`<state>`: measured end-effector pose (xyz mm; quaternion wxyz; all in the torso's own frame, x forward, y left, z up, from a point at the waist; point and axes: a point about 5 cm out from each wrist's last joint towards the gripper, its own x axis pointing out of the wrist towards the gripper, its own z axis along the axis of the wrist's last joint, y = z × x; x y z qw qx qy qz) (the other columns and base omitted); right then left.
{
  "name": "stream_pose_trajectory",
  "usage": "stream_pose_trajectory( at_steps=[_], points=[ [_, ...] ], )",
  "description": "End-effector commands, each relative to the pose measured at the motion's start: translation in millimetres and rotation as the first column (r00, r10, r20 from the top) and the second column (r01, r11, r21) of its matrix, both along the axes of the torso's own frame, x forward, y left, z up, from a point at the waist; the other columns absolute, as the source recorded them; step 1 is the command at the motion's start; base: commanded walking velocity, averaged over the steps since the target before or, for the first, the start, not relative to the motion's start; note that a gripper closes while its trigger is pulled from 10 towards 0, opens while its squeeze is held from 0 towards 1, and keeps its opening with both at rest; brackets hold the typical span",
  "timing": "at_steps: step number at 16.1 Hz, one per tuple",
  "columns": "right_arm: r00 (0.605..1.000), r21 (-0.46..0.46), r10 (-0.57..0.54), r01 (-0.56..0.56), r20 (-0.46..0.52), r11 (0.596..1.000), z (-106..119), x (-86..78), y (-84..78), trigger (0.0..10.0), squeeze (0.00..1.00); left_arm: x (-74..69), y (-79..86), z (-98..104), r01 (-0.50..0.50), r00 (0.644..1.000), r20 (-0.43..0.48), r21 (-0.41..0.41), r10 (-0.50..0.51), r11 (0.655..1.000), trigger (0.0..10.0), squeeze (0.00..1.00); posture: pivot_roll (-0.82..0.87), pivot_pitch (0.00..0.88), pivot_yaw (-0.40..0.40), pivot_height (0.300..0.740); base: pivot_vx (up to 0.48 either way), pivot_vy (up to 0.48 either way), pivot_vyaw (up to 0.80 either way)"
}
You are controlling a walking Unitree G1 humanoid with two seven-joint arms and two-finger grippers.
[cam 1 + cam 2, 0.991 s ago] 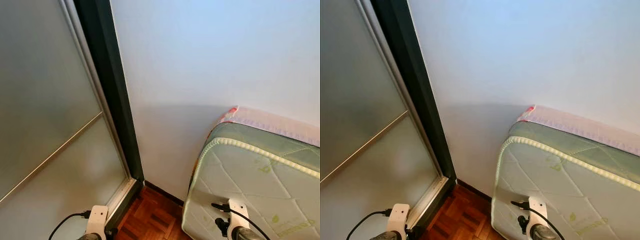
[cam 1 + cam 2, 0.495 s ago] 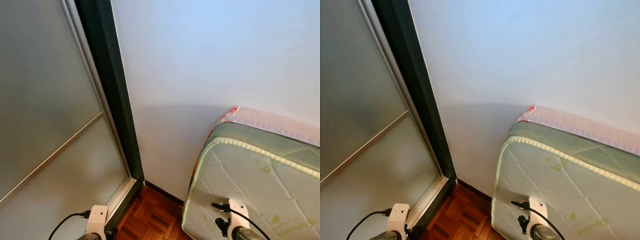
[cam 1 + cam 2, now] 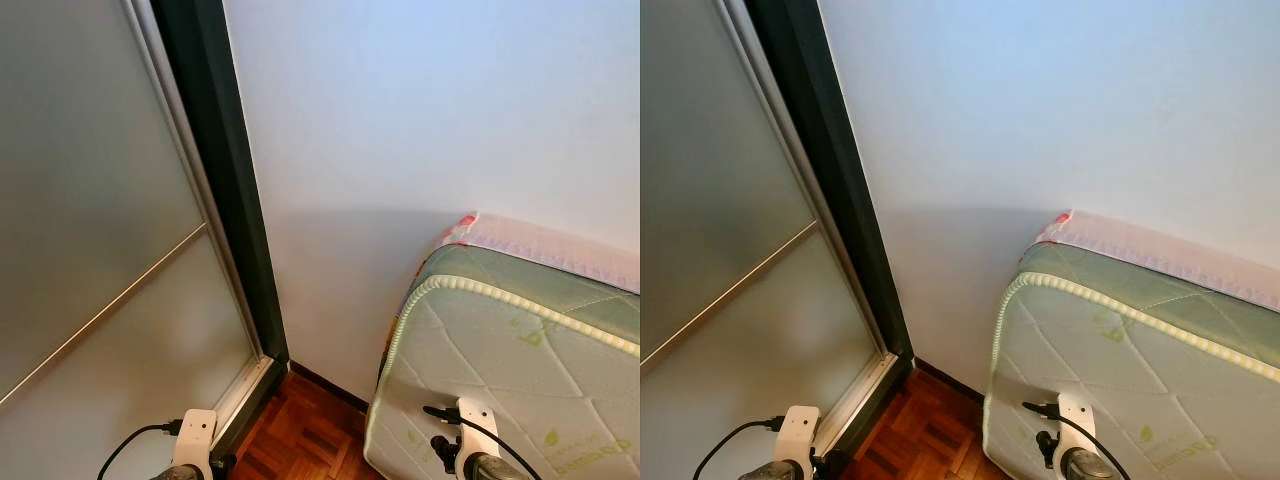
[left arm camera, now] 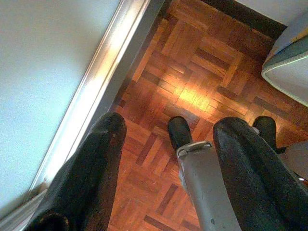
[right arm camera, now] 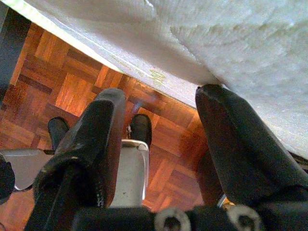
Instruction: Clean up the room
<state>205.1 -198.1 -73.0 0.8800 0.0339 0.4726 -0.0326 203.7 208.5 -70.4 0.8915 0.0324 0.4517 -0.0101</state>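
A quilted green mattress leans on the white wall at 4 o'clock. At 9 o'clock stands a frosted sliding door. Over the parquet floor, left gripper and right gripper hang spread apart, empty.

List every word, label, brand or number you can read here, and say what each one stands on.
No text can be read.
Mattress: green leaf prints and a greenish printed strip near its lower edge, which may be lettering, too blurred to read.
Pink cover behind the mattress: only a faint pattern, no words.
Wall, glass door and wood floor: no signs or labels.
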Motion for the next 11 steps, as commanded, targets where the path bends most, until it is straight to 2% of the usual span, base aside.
stream_pose_trajectory(
  at_steps=[1, 11],
  points=[
    [0.996, -0.012, -0.002, 0.003, 0.089, 1.0, 15.1, 23.8, -4.2, 10.0, 0.0, -2.4, 2.6, -1.1, 0.005, 1.0, -0.021, 0.006, -0.005, 1.0, 10.0, 0.0, -0.04, 0.0, 0.016, 0.74, 0.0, 0.0, 0.0],
    [0.996, -0.007, -0.006, 0.007, 0.089, 1.0, 15.2, 23.8, -4.3, 10.0, 0.0, -2.1, 2.0, -1.0, 0.01, 1.0, -0.021, 0.002, -0.01, 1.0, 10.0, 0.0, -0.04, 0.0, 0.015, 0.74, 0.0, 0.0, 0.0]
  ],
)
